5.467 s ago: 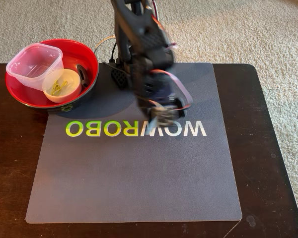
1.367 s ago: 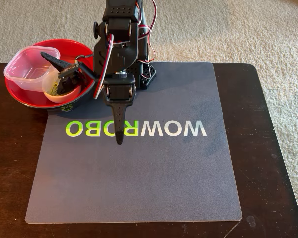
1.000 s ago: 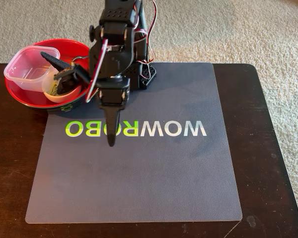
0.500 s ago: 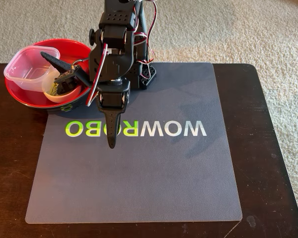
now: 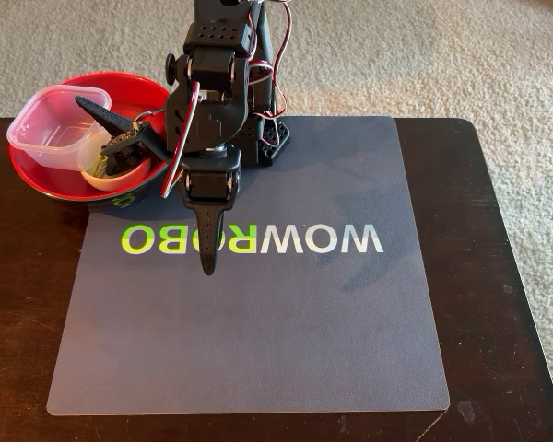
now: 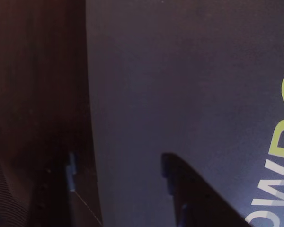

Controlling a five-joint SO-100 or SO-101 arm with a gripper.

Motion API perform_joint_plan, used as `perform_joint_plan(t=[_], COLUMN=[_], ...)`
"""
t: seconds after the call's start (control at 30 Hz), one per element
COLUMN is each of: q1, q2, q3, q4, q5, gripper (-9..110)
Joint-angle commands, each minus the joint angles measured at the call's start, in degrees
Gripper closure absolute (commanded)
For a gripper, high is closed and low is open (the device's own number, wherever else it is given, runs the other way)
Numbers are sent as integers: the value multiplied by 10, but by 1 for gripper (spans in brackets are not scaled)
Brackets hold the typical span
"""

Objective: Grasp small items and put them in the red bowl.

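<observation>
The gripper [image 5: 152,189] hangs over the mat's [image 5: 258,341] lettering, fingers spread wide and empty. Everything small — tub [image 5: 51,129], white bowl [image 5: 106,170] — already sits in the red bowl [image 5: 32,180] at far left. Nothing loose remains on the mat — best to park clear.

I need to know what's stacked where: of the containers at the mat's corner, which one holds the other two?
The red bowl. The clear square tub and the small white bowl both sit inside it.
</observation>
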Motion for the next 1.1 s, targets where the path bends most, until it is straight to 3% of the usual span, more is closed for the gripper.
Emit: perform_joint_plan(t=[0.0,1.07], q1=[-11,-18], q2=[11,2], q3=[-4,1], q4=[-8,-9], q5=[4,17], gripper=[79,79])
